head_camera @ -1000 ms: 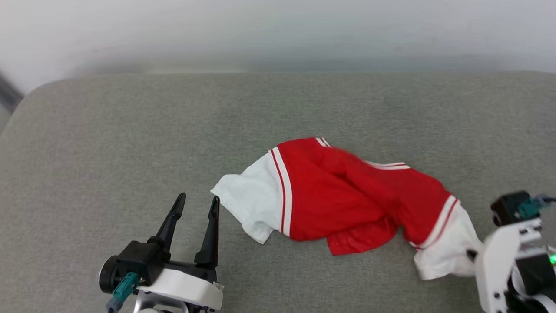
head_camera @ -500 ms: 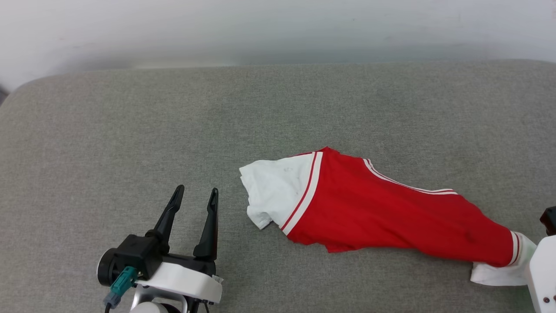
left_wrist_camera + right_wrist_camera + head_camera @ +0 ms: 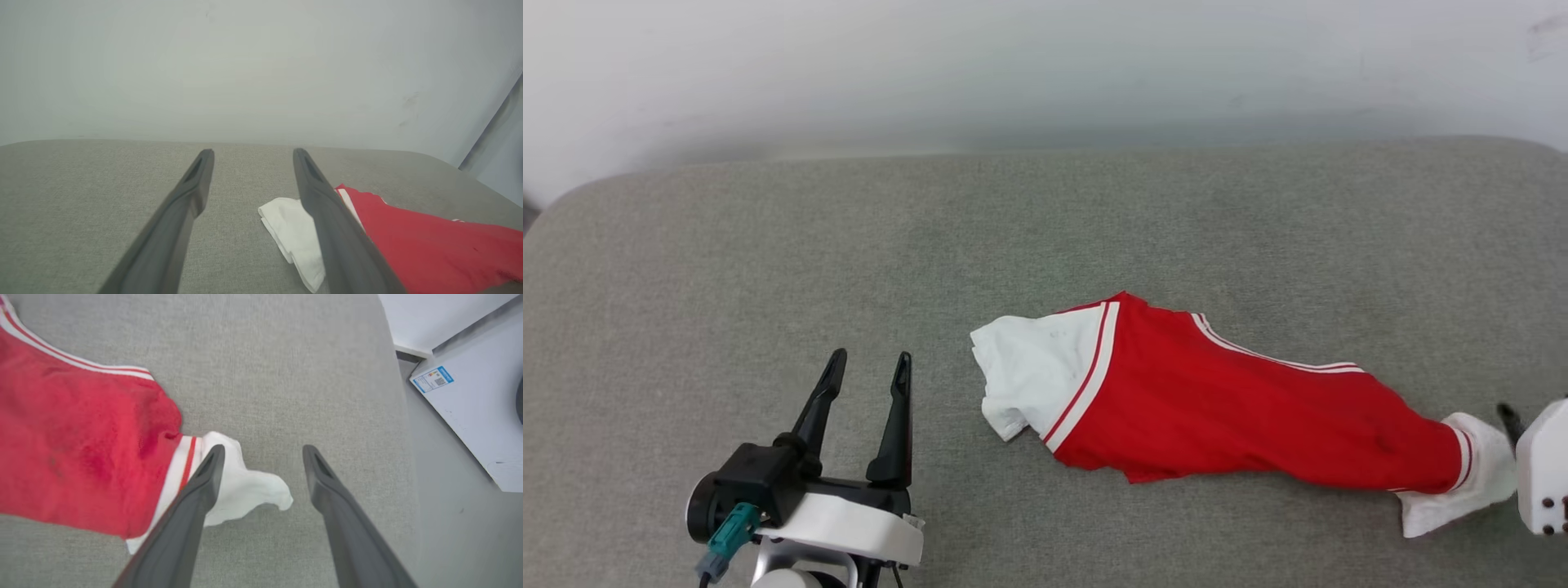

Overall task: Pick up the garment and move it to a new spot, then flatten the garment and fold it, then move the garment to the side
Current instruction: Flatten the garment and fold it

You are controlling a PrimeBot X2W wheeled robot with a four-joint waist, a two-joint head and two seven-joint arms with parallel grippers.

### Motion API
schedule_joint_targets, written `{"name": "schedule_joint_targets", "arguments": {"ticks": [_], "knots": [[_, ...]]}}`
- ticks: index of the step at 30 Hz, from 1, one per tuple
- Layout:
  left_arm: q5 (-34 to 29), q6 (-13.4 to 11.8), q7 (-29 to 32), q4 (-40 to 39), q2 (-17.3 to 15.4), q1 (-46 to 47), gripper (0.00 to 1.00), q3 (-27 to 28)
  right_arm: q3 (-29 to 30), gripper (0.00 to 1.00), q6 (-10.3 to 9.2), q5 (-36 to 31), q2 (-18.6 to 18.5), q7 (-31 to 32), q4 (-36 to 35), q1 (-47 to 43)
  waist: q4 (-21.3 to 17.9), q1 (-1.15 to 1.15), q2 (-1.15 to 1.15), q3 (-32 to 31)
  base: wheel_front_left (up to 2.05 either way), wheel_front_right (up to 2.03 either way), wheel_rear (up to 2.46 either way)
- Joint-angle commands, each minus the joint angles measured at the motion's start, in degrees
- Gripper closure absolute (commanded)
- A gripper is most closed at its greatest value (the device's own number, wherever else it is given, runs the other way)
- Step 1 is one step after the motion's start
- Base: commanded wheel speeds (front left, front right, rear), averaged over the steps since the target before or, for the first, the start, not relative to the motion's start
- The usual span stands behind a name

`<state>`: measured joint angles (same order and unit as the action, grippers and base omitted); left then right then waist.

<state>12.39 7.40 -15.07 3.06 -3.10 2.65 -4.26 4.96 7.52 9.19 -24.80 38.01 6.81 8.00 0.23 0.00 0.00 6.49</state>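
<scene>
The left hand (image 3: pixel 870 357) hangs open and empty just left of the garment (image 3: pixel 1217 408), which lies stretched but bunched across the grey surface (image 3: pixel 768 245). The right hand (image 3: pixel 263 449) is spread at the far white sleeve (image 3: pixel 245 486), gripping nothing. Flattening looks to be next, with each hand needing an edge to pull wide.

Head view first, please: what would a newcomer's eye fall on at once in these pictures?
The red garment with white sleeves lies drawn out long on the grey cushion, right of centre. At lower left the left gripper stands with fingers apart, empty; the right gripper, open too, hangs at the rightmost sleeve.
</scene>
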Motion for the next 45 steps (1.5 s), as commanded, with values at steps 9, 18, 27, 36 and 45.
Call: {"name": "schedule_joint_targets", "arguments": {"ticks": [9,18,27,36,45], "knots": [[0.4,0.1,-0.2,-1.9,-0.2,-0.7,0.0,1.4,5.5,0.0,-0.05,0.3,9.7,-10.8,-10.9,-3.4,-2.1,0.0,0.0,-1.2,0.0,0.0,0.0],[1.0,0.1,-0.2,-3.7,-1.9,0.0,0.0,0.2,6.1,0.0,-0.04,3.0,18.0,-25.8,-14.9,-5.9,-4.1,0.0,0.0,0.2,0.0,0.0,0.0],[8.2,0.1,15.1,-2.8,-14.2,10.8,0.0,-10.4,7.0,0.0,-0.04,3.2,19.9,-30.7,-15.9,-4.2,-6.5,0.0,0.0,4.5,0.0,0.0,0.0],[21.0,0.1,50.5,1.8,-24.7,26.5,0.0,-17.8,7.9,0.0,-0.04,1.2,21.2,-32.8,-14.6,-1.8,-9.1,0.0,0.0,8.4,0.0,0.0,0.0],[23.9,0.1,62.5,7.5,-28.7,33.6,0.0,-23.1,6.4,0.0,-0.04,1.2,21.9,-34.3,-12.7,-0.8,-11.6,0.0,0.0,11.5,0.0,0.0,0.0]]}}
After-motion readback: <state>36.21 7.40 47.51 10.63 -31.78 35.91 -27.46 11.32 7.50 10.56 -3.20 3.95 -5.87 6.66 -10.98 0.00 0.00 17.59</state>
